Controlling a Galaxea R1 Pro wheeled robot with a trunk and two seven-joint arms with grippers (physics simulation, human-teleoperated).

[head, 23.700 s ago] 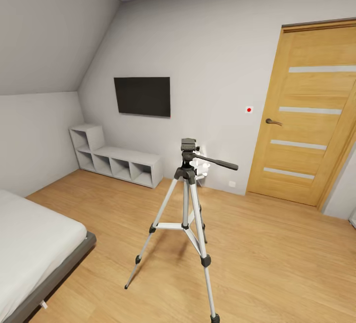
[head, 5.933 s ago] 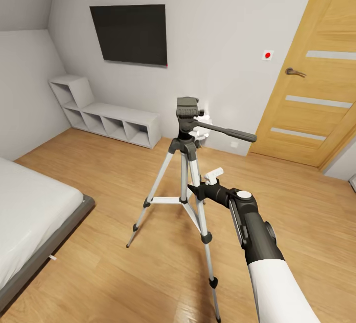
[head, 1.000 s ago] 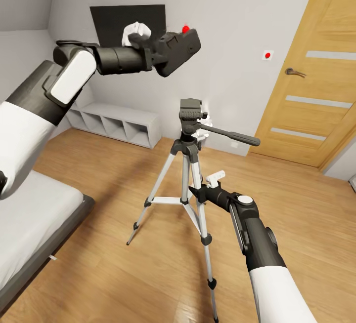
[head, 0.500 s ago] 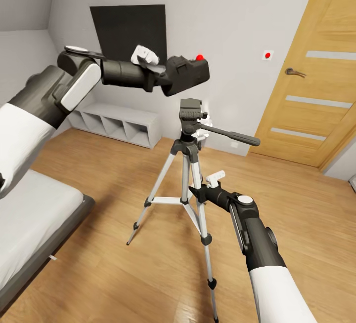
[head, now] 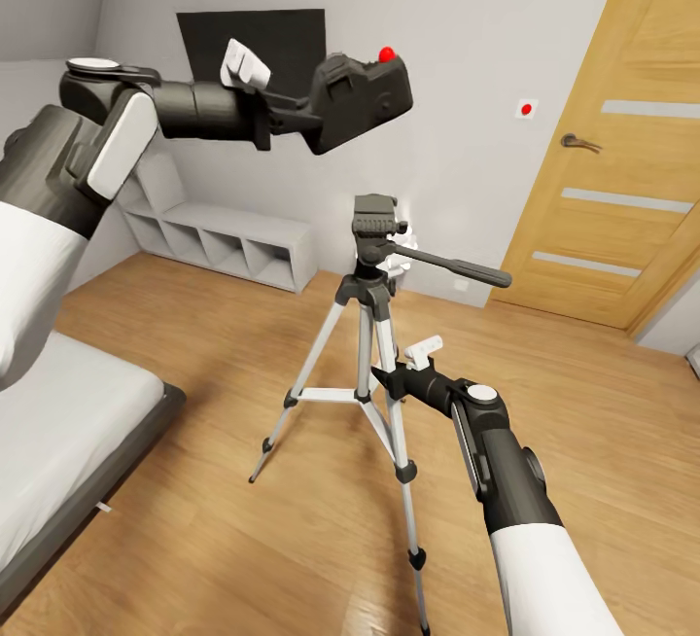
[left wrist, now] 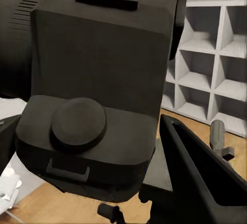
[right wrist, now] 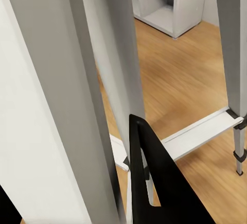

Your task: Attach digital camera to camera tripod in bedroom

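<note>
Here, your left gripper (head: 309,116) was clamped on the small black boxy digital camera (head: 362,101), holding it in the air above and a little to the left of the tall camera tripod (head: 374,325) with silver metal legs and a black pan head. The camera sat tilted, its tiny red button (head: 387,53) at the top, and it was clear of the tripod head (head: 375,218) — open wall showed between them. In the left wrist view the camera body (left wrist: 98,80) sat close to the lens, with one dark finger (left wrist: 200,175) beside it and the white cubby shelf (left wrist: 206,75) behind.

Your right gripper (head: 389,378) was down at the tripod's upper legs, just under the black joint where they meet. From the right wrist view, a silver leg (right wrist: 62,106) ran right next to one black finger (right wrist: 154,183); I could not tell whether the jaws were closed on the leg or standing apart beside it.

The tripod stood upright on the light wood floor (head: 583,422) of the bedroom — the long black handle (head: 452,266) pointed toward the wooden door (head: 632,150). The wall-mounted black TV (head: 282,33) hung behind your left arm, and the white bed with a grey frame (head: 68,441) lay at the left.
</note>
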